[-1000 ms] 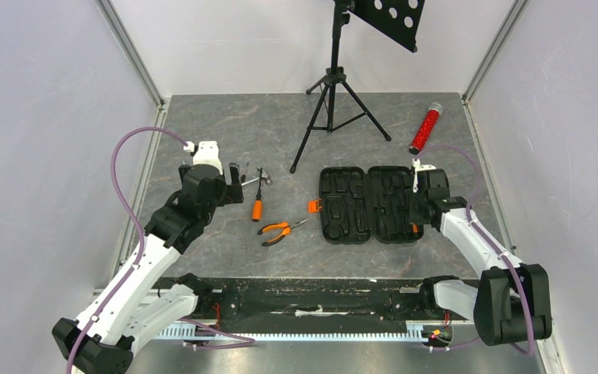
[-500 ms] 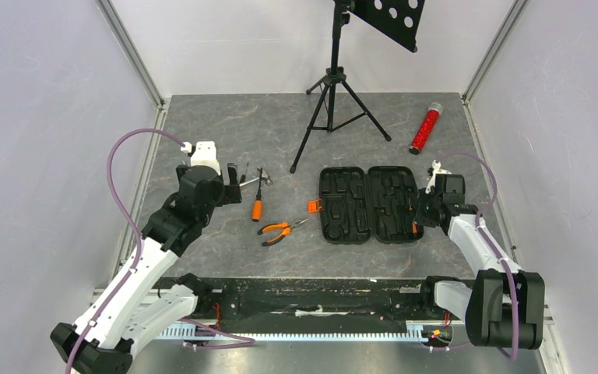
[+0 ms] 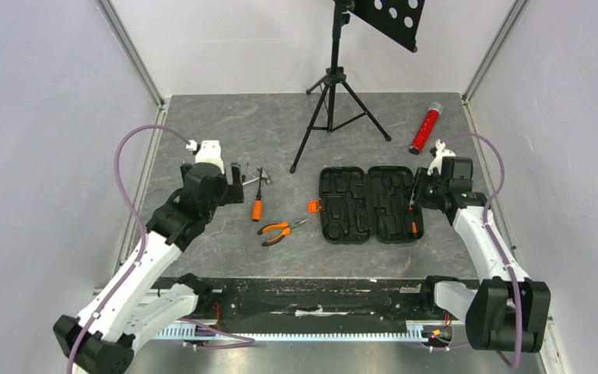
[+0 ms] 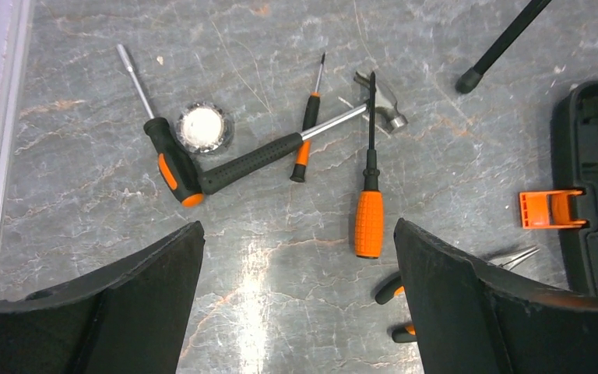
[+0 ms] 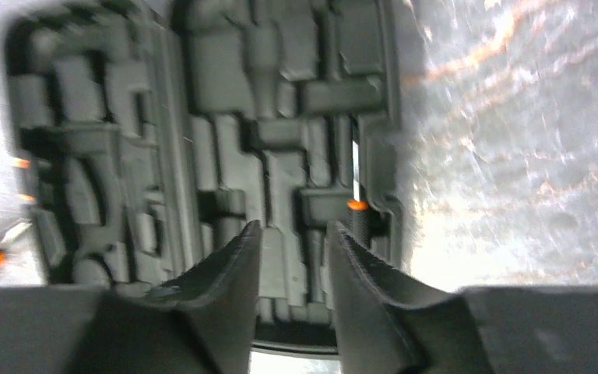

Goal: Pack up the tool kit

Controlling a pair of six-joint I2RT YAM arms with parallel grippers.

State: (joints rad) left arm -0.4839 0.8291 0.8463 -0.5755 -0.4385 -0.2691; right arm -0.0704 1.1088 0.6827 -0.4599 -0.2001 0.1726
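The tool kit case (image 3: 366, 204) lies open and flat, with moulded slots and an orange latch (image 3: 312, 206) on its left edge. A small orange-tipped tool (image 5: 356, 210) sits in a slot by its right rim. My right gripper (image 5: 293, 226) hovers over the case's right half (image 5: 202, 140), its jaws slightly apart and empty. My left gripper (image 4: 297, 226) is wide open above bare table. Beyond it lie an orange-handled screwdriver (image 4: 370, 210), a hammer (image 4: 296, 140), a small screwdriver (image 4: 307, 132) and a nut driver (image 4: 167, 156). Pliers (image 3: 278, 229) lie left of the case.
A black tripod stand (image 3: 335, 86) stands behind the case, one leg (image 4: 498, 43) reaching near the hammer. A red glittery tube (image 3: 424, 128) lies at the back right. A small round disc (image 4: 202, 127) lies by the nut driver. Walls close in on both sides.
My right gripper has drawn back from the case's right edge toward the back right and risen a little. The left arm has barely shifted. The tools have not moved.
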